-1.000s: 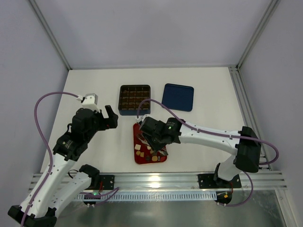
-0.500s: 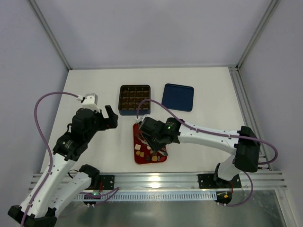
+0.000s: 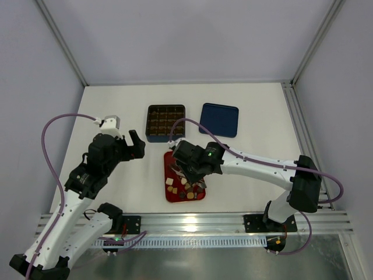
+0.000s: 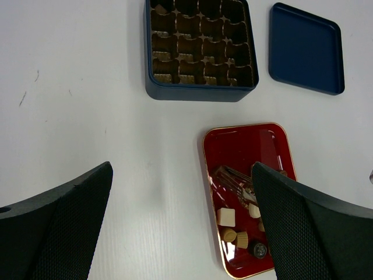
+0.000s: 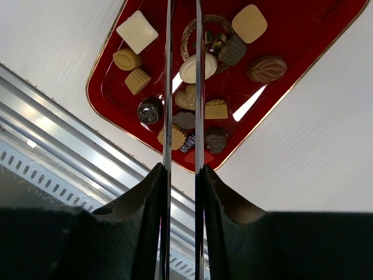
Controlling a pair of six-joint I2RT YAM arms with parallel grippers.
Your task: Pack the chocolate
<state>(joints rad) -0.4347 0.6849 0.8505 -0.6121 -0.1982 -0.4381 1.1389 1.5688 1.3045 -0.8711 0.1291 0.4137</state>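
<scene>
Red tray point(image 4: 245, 146) chocolates point(image 5: 195, 68) await picking: right claw point(image 5: 182, 169) grip unclear, left claw point(image 4: 180, 169) released; next, box point(image 4: 201, 46) at twelve o'clock.

The chocolate point(image 3: 172, 189) lies loose in a red tray point(image 5: 303, 35), gathered in the end nearest the arms' bases. The pieces are small and mixed in shape and colour. A cream-white square point(image 5: 137, 31) lies flat by itself near one long rim, with two tan ribbed pieces point(image 5: 127, 59) just beside it and a dark round piece with a shiny top point(image 5: 150, 110) close by. A tan square point(image 5: 249, 23) and a dark brown leaf-patterned oval point(image 5: 267, 68) lie toward the opposite rim. Between them sit a cream oval point(image 5: 187, 70), a grey-brown ribbed piece point(image 5: 233, 51), a tan heart point(image 5: 186, 98) and a tan fluted round point(image 5: 175, 137), packed close, several touching.
</scene>
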